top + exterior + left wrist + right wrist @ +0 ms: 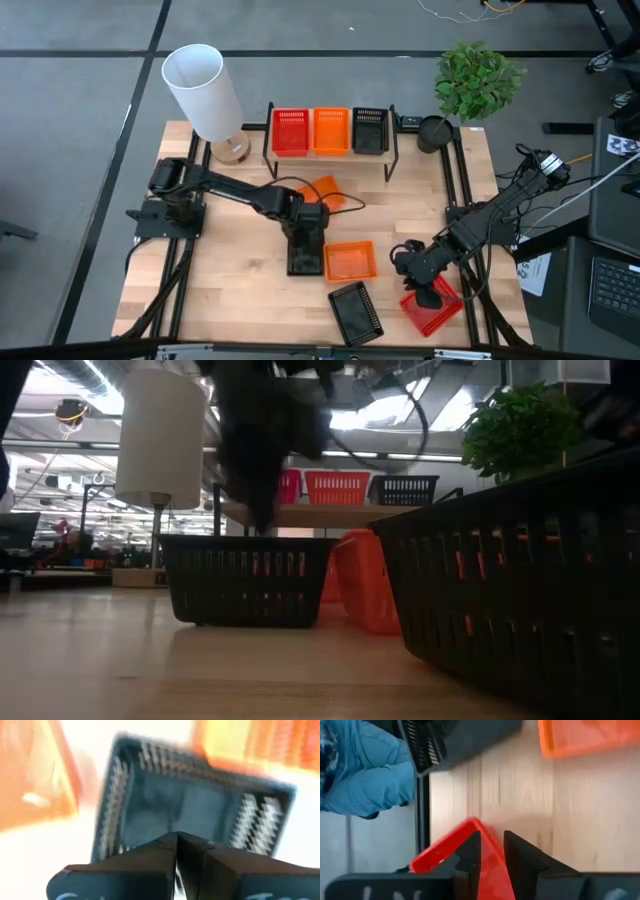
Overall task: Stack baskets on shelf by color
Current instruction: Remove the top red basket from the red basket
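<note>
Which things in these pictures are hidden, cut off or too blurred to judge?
- High view: the left end effector covers most of the black basket under it.
- Low view: a near black basket fills the right side and hides the table behind; the right end effector is not seen.
- Left wrist view: motion blur hides the basket's mesh.
- Right wrist view: the red basket is cut off by the edge; a person's blue-jeaned legs are partly out of frame.

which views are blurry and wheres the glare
Left wrist view: heavy blur smears the black basket beyond the shut left end effector. Low view: the near black basket is out of focus; ceiling lights glare behind. Right wrist view: slight streaking on the tabletop. High view: sharp, evenly lit.
</note>
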`<state>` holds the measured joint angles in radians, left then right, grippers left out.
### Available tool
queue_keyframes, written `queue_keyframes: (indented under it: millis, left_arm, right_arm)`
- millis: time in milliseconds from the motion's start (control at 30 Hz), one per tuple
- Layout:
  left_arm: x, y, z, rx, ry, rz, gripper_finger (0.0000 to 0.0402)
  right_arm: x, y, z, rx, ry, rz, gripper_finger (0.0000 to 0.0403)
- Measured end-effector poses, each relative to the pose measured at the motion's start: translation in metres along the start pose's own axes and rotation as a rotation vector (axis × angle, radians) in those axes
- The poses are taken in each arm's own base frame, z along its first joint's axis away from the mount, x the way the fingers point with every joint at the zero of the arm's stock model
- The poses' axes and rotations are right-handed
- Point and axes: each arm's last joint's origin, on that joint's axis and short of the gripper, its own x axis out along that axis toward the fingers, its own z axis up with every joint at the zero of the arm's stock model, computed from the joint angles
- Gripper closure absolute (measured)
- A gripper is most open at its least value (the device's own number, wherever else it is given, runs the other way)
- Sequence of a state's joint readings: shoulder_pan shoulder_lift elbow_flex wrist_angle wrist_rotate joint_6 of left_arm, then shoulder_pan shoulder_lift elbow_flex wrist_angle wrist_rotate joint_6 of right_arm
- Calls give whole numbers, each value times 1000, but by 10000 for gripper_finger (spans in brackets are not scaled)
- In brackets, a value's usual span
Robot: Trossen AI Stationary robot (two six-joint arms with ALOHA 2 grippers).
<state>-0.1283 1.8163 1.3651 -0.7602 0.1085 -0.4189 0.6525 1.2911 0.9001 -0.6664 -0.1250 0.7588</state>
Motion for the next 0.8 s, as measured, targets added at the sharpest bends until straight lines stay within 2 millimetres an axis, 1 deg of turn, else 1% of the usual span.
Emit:
queue_keyframes:
  millis: [100,167,267,367,433,500,633,800]
  left_arm:
    - [-26,-28,-8,33,-32,-20,400]
    - [-38,-43,-18,49,-59,-6,400]
    - [-43,-61,-32,81,-82,40,400]
    - [-42,-76,-43,133,-103,77,400]
    - [-42,-83,-49,157,-104,81,400]
    - [-38,-86,-51,164,-103,90,400]
    - [-37,-88,-53,133,-145,140,400]
    - [-38,-90,-51,123,-167,136,400]
  right_arm:
    - [0,0,-7,122,71,-14,320]
    - [2,4,-13,193,96,-17,320]
    - [4,12,-24,239,104,-38,320]
    - [7,17,-35,161,94,-106,320]
    - [8,17,-41,73,96,-160,321]
    - [8,15,-46,26,114,-204,325]
    - [10,13,-46,0,131,-231,341]
    - [23,12,-47,-46,173,-269,359]
